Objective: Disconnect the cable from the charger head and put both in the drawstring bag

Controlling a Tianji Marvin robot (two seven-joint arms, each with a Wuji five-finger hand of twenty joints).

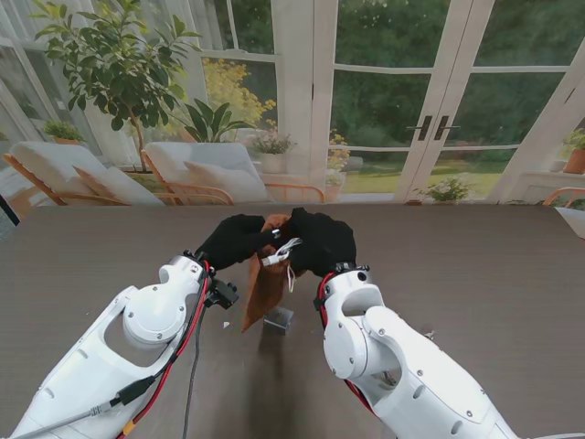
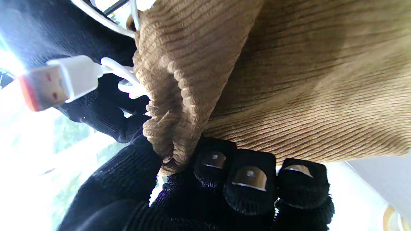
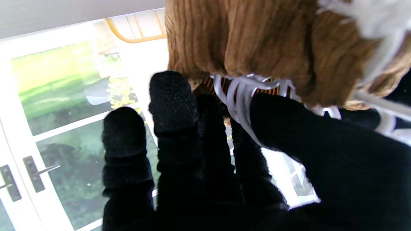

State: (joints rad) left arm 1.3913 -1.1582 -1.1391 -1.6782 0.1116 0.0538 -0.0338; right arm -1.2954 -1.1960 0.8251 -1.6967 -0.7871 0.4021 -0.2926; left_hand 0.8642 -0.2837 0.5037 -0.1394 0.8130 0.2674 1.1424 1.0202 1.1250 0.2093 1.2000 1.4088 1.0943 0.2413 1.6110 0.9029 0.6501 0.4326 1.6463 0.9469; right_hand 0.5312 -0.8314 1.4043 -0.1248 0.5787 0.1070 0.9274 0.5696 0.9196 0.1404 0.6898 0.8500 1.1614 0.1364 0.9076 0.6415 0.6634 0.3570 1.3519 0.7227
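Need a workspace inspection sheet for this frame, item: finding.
Surface: dark table, small pale specks near me.
Job's things: brown corduroy drawstring bag held up; white cable at its mouth, USB plug still outside; charger head on the table under the bag.
Clutter: nothing seen.
Hands: left hand grips the bag edge; right hand holds the bunched cable.
Cables: red and black leads along the left arm.
Surroundings: glass doors, lounge chairs, potted plants.

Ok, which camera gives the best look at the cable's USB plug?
The left wrist view: the USB plug is large, sharp, free of any charger. The stand view shows it as a tiny white bit between the hands; the right wrist view shows only cable loops.
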